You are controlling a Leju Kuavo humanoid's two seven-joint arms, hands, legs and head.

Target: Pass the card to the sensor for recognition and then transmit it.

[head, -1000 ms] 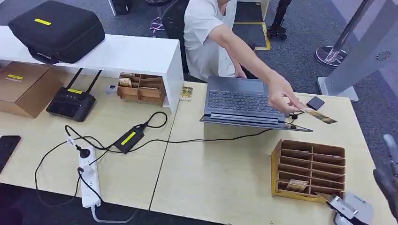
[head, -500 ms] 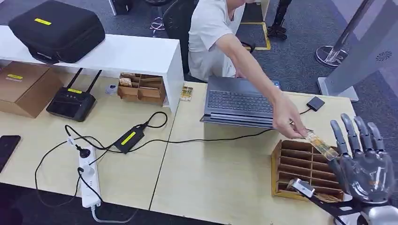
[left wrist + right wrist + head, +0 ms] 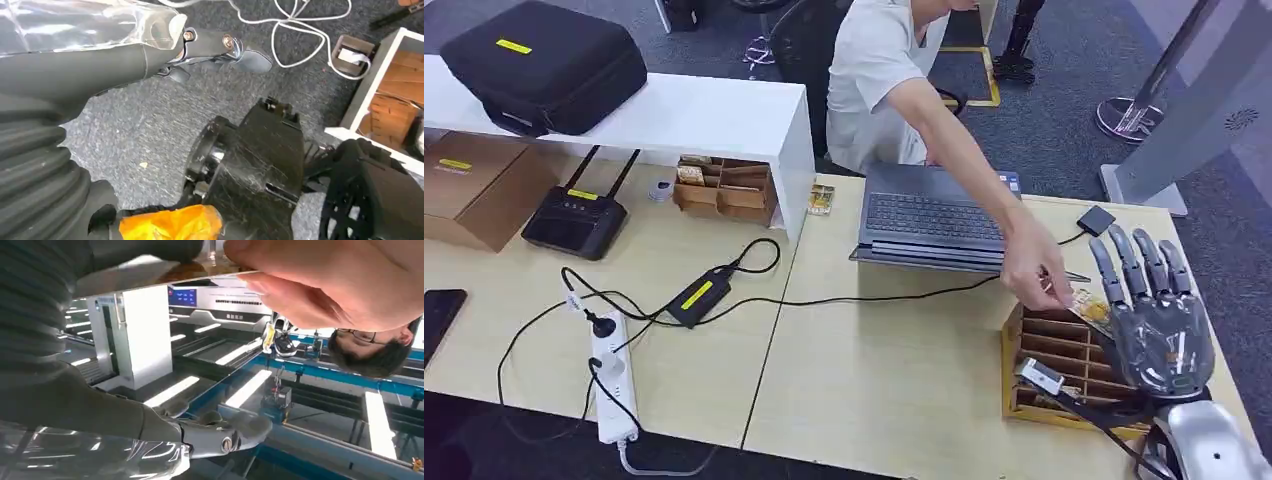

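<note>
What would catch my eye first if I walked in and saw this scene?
Most striking is the robot's right hand, raised with fingers spread over the wooden slotted tray at the desk's right edge. A person's hand reaches across from behind the open laptop and holds a card right up against that hand. Farther left, a big black case sits on a white shelf.

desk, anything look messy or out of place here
Nothing spilled or broken. The black cables sprawl loose across the desk from the power strip to the laptop. A person's hand holds a card at the raised right robot hand.
</note>
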